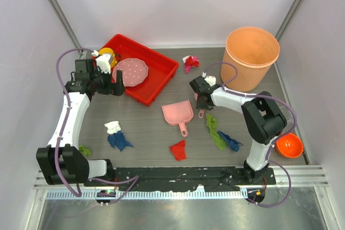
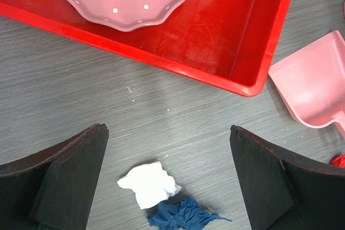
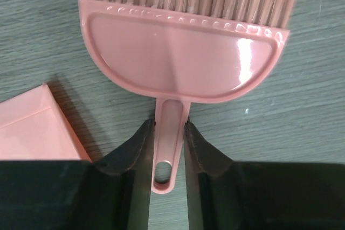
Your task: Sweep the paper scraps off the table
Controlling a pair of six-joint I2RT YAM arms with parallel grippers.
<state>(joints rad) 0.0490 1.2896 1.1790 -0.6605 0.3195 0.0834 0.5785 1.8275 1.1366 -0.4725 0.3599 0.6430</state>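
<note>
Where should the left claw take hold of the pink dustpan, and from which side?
By the narrow handle, from above, the open left claw straddling it. The dustpan lies flat, its handle pointing at the near edge with bare table either side; the pan body looks too wide to pinch.

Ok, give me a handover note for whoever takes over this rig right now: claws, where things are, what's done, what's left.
Right claw: shut on the pink brush by its handle.
Left claw: open, empty, over the table beside the red tray.
Pink dustpan: mid-table, empty, unheld.
Paper scraps: all on the table, scattered left, centre and right, one far by the orange bin.
Done: brush gripped.
Left: grab the dustpan, sweep up every scrap.
</note>
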